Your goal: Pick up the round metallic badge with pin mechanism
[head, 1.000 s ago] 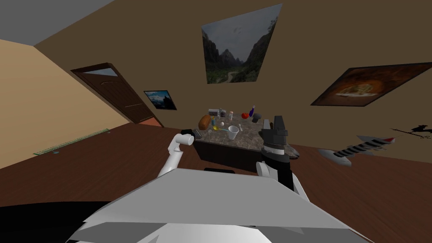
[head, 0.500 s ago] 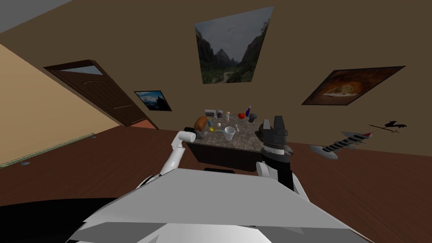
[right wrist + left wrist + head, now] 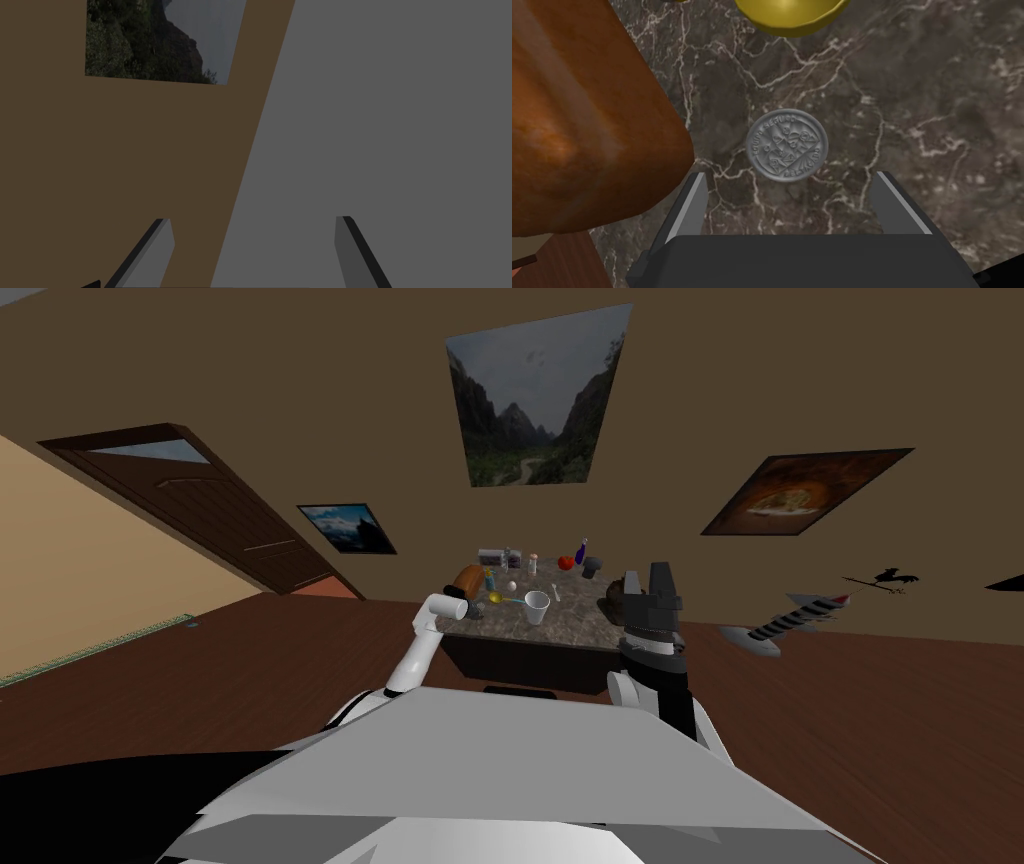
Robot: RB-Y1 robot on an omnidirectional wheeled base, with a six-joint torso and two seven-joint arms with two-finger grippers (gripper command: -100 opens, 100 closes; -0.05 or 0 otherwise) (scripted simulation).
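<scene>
The badge (image 3: 787, 145) is lying flat on the table (image 3: 912, 100) beside a loaf (image 3: 577, 125) near its left edge, just past my left gripper (image 3: 792, 177), which is hovering wide open and empty, while my right gripper (image 3: 255, 225) is standing raised, also open.

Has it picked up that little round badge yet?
Not yet. Done: the left hand is over the table, open, lined up with the badge. Underway: nothing gripped; the badge lies flat. To do: probably lower, close, lift. The right hand is open, empty.
</scene>
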